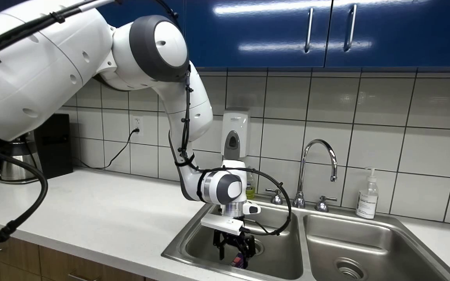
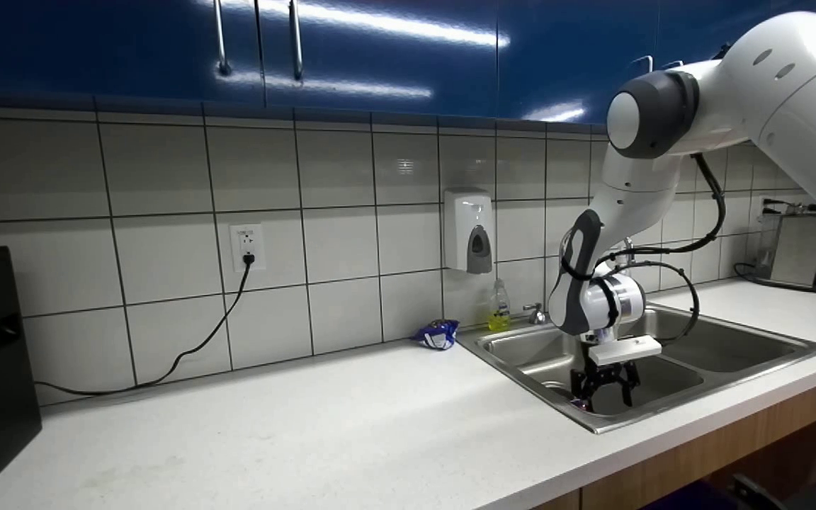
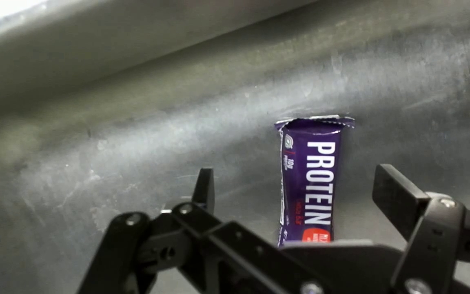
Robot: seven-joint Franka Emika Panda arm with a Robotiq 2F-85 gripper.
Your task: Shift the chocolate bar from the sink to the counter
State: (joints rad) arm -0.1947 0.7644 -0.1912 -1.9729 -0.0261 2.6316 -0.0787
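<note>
The chocolate bar, in a purple wrapper with white letters and a red patch, lies on the floor of a sink basin. It shows in the wrist view (image 3: 310, 175) and partly in both exterior views (image 1: 237, 260) (image 2: 581, 404). Its near end is hidden behind the gripper in the wrist view. My gripper (image 3: 298, 190) is open and low inside the basin, with a finger on each side of the bar and gaps to both. It also shows in both exterior views (image 1: 234, 255) (image 2: 605, 402). The stainless double sink (image 1: 306, 249) is set into the white counter (image 1: 104, 210) (image 2: 273, 432).
The basin walls and the sink rim (image 2: 521, 386) surround the gripper. Behind the sink are a curved tap (image 1: 302, 175), its handles, a white pump bottle (image 1: 367, 199) and a yellow-green soap bottle (image 2: 499, 312). A crumpled blue packet (image 2: 438, 334) lies on the counter by the wall.
</note>
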